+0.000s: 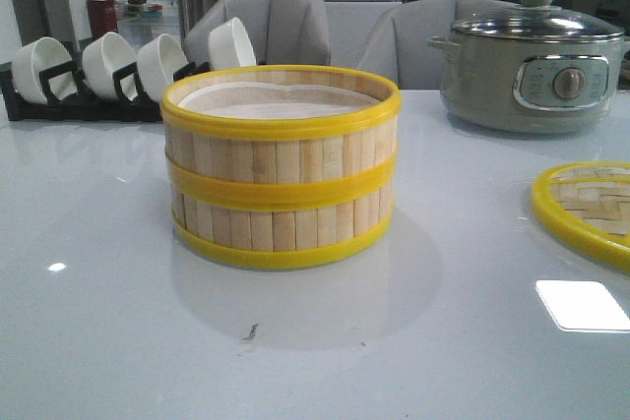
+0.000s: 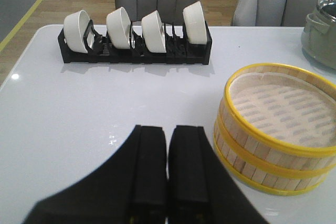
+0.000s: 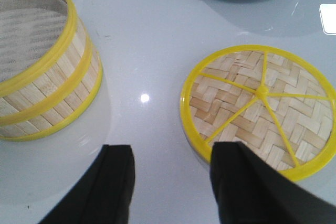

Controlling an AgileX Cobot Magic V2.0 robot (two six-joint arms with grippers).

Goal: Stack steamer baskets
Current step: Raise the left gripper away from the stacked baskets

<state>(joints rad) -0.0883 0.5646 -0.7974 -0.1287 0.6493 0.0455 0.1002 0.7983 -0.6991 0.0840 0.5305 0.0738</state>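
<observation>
The two baskets (image 1: 281, 164) are seen stacked flush at table (image 1: 118, 341) centre; stacking is judged complete. The left gripper (image 2: 168, 171) is clenched empty beside them. The right gripper (image 3: 170, 182) is released, near the lid (image 3: 260, 106).

front: low, near table level, faces forward, close on stacked steamer baskets (image 1: 281, 164) | left wrist: high, looks across toward bowl rack (image 2: 134, 51) | right wrist: looks down, near lid (image 3: 258, 109) | shared: all three show the baskets
</observation>
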